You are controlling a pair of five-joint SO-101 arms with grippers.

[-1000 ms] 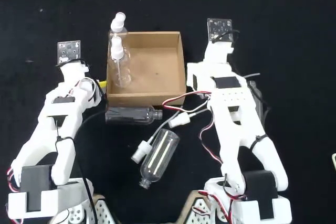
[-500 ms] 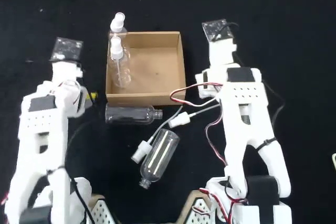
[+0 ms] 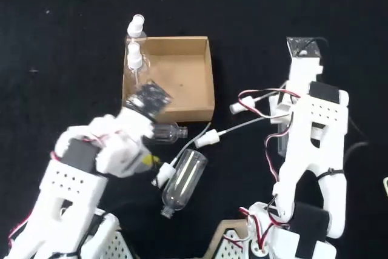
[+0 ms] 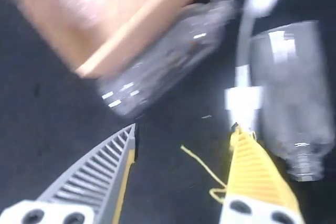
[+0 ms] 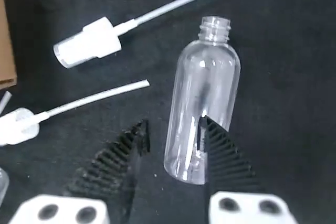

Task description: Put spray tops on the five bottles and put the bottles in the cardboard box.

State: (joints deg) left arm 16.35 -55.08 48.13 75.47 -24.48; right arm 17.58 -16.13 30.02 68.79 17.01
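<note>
On the black bench (image 3: 60,28), our right hand (image 5: 173,121) hovers, part open, over an uncapped bottle (image 5: 210,77) at the cardboard box's (image 3: 182,113) four o'clock, seemingly to grasp it; left hand (image 4: 182,129) part open too.

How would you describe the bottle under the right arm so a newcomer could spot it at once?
Find the cardboard box in the middle of the black table. To its right, near two loose spray tops, a small clear bottle lies flat beneath the right arm, by its open fingers. It has no top and is the lone bottle on that side.
</note>
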